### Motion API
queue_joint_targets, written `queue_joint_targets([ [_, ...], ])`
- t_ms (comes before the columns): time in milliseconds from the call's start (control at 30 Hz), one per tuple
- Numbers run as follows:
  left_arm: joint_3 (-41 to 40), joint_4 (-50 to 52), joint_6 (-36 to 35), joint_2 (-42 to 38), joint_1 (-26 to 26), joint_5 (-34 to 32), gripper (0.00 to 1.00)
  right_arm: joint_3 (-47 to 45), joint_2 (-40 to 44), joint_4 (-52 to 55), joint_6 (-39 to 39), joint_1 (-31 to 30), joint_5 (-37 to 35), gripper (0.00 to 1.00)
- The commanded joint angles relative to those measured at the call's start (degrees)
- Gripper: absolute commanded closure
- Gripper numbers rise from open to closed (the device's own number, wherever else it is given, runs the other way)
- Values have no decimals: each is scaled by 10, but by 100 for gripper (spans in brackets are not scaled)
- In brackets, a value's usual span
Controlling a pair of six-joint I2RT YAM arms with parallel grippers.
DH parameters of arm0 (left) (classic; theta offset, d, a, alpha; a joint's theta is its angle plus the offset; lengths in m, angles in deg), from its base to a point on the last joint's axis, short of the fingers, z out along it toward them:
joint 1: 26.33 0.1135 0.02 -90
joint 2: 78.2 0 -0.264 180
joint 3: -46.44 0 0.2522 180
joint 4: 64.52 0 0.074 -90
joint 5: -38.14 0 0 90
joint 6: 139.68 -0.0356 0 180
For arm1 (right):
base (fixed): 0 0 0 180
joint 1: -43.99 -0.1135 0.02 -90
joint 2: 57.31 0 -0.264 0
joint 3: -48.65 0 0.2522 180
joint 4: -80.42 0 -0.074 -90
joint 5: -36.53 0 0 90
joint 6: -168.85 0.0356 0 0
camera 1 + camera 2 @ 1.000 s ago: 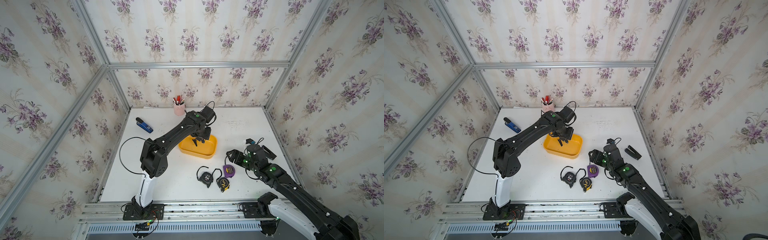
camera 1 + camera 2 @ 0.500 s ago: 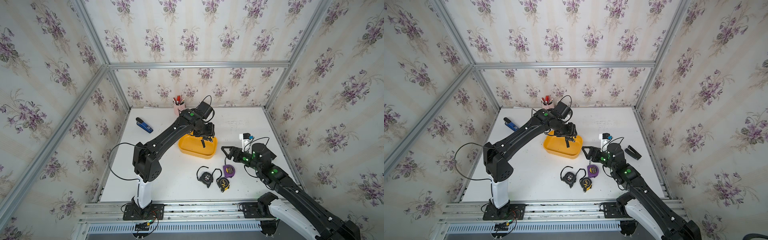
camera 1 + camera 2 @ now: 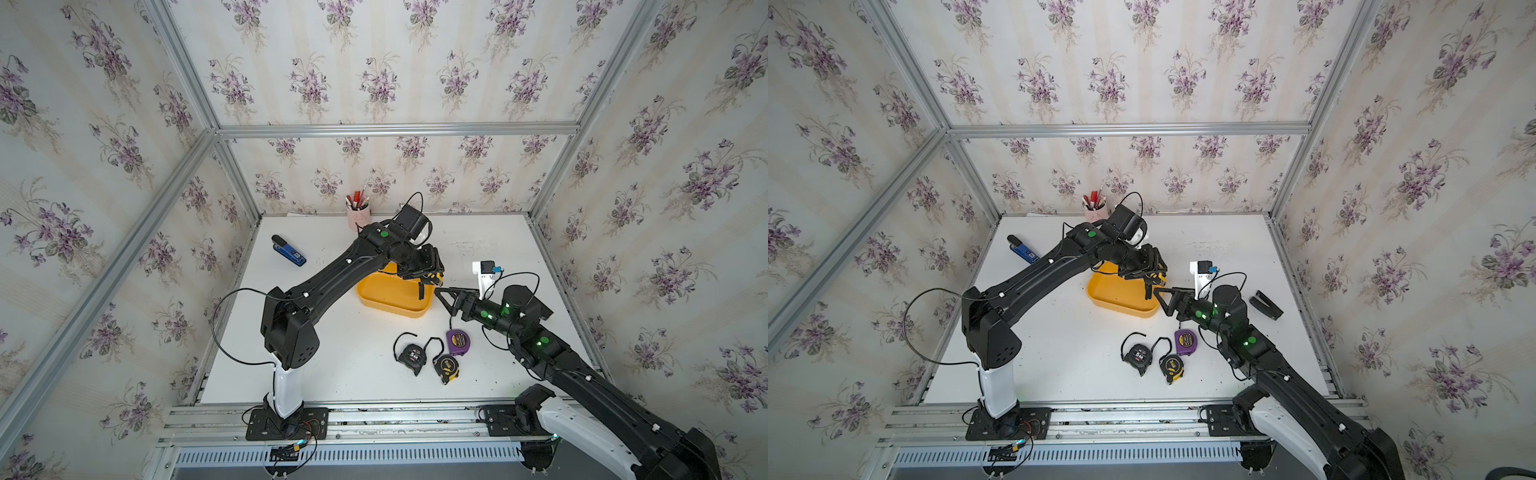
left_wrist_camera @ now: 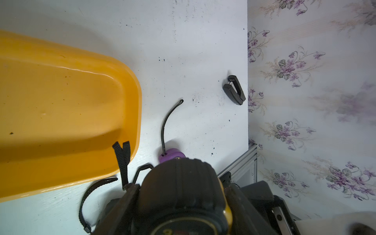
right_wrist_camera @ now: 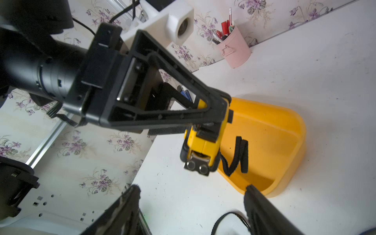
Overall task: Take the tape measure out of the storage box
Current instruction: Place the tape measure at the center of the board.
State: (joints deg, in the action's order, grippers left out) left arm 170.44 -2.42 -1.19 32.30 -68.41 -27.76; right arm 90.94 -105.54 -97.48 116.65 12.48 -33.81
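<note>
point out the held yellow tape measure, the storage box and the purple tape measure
yellow tape measure (image 5: 203, 148): right wrist view, on its yellow side
storage box (image 3: 388, 309): in a top view, on its near wall
purple tape measure (image 3: 459, 341): in a top view, on its label

Lab robot cell: aluminium frame (image 3: 395, 129), wallpapered panels (image 3: 374, 62), white table (image 3: 353, 365).

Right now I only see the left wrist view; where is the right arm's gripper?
Observer: The right gripper is open, fingers aimed at the tape measure you hold.
Operator: Is it clear of the storage box?
Observer: It hangs above one end of the storage box, strap dangling over the inside.
Operator: Anything already out?
Observer: Three others lie on the table: a black one, a black-and-yellow one, a purple one.
</note>
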Motion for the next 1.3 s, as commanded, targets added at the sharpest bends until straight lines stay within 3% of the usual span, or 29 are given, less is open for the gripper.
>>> queue_joint_targets([
  [0,-3,-29,20,-11,-4,12,79,1,-10,-40,4,-11,-4,18],
  [600,-21,-34,37,-39,-31,10,80,2,-51,-120,17,-11,-58,21],
  [667,-22,-33,37,-41,-31,8,80,6,-65,-121,19,-11,-60,28],
  [800,-22,-35,37,-45,-31,9,78,7,-78,-128,27,-11,-64,59],
  [867,-25,-37,37,-47,-31,8,68,8,-80,-122,27,-10,-69,70],
  [1033,-38,-62,27,-56,-30,6,8,10,-66,-92,25,-11,-84,82],
  [1067,-40,-70,21,-57,-30,7,1,10,-62,-83,23,-11,-88,82],
  [1267,-56,-89,5,-66,-17,8,0,3,-14,-4,22,-11,-101,82],
])
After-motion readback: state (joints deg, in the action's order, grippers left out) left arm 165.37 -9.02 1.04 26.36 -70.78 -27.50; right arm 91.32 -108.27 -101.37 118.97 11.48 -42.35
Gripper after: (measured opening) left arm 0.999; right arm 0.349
